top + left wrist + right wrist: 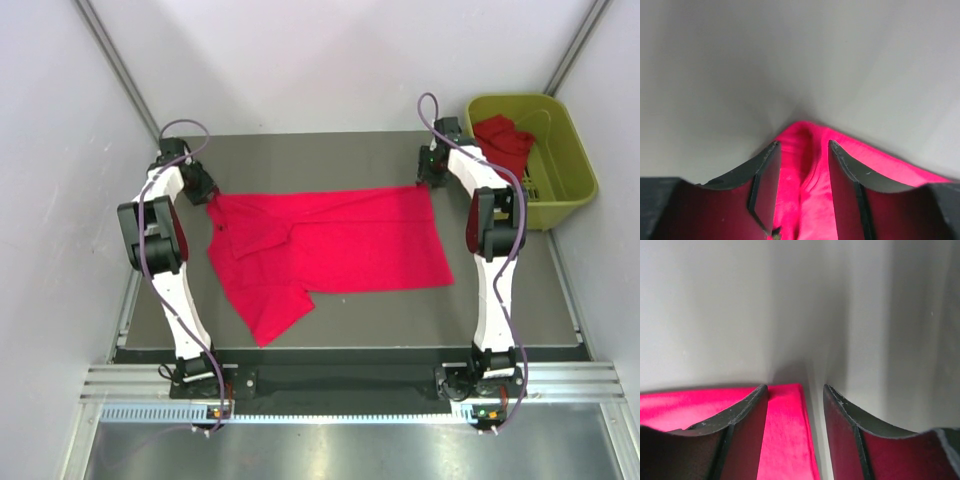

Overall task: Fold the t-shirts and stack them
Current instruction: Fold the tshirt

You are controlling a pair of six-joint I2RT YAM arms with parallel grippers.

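A red t-shirt [330, 245] lies spread out on the dark table, one sleeve sticking out toward the near left. My left gripper [207, 195] is at its far left corner. In the left wrist view the gripper [804, 150] is open and a bunched corner of the red cloth [805, 170] lies between the jaws, unclamped. My right gripper [428, 180] is at the far right corner. In the right wrist view it [796, 392] is open, and the flat corner of the shirt [785, 430] lies between the jaws. A second red t-shirt [503, 140] lies crumpled in the basket.
The yellow-green basket [560, 185] stands at the far right, beside the right arm. White walls close in the table on the left, back and right. Bare table [400, 310] shows in front of the shirt.
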